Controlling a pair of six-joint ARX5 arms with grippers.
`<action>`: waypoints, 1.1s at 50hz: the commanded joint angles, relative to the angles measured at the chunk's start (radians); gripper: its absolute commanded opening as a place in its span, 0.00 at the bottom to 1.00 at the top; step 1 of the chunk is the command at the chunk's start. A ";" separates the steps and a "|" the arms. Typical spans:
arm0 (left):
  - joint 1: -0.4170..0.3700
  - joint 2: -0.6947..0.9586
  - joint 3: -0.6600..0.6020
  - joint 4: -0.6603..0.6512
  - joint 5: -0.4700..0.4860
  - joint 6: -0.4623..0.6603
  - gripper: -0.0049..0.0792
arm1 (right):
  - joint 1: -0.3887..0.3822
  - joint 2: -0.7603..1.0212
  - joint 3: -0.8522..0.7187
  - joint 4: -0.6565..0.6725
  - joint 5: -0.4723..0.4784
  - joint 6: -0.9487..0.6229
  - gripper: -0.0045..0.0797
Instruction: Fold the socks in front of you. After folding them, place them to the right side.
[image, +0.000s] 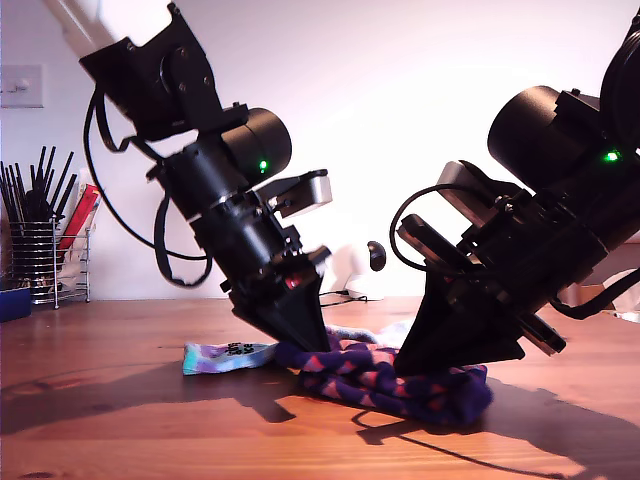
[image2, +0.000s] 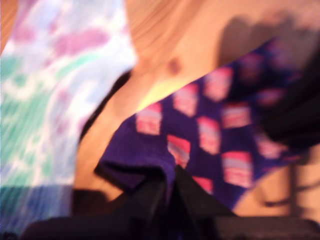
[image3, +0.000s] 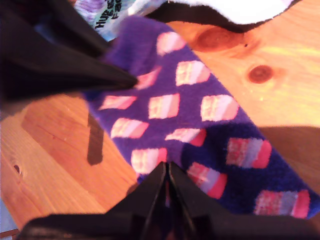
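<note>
The dark navy sock (image: 400, 385) with red-orange diamonds lies bunched on the wooden table between both arms. My first gripper (image: 305, 340), on the arm at the exterior view's left, is shut on the navy sock's (image2: 210, 135) end, pinching a fold of fabric at its tips (image2: 170, 180). My second gripper (image: 415, 365), on the arm at the exterior view's right, is shut on the same navy sock (image3: 200, 125) farther along, its tips (image3: 166, 172) pressed into the cloth. The pastel tie-dye sock (image: 225, 357) lies flat beside the first gripper, partly under the navy one.
A wire utensil holder (image: 35, 240) with dark sticks and a blue container (image: 12, 300) stand at the exterior view's far left. A white rounded object (image: 350, 265) and cables sit behind the socks. Bare wood (image: 120, 430) stretches toward the front.
</note>
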 joint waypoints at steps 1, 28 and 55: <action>0.004 0.023 0.027 -0.039 0.018 -0.011 0.03 | 0.004 0.005 0.010 0.010 0.000 -0.004 0.04; 0.076 0.024 0.036 -0.199 0.004 -0.041 0.15 | 0.004 0.006 0.010 -0.017 0.012 -0.036 0.04; 0.045 0.122 0.023 -0.204 0.071 -0.052 0.15 | 0.004 0.006 0.104 -0.060 -0.094 -0.003 0.04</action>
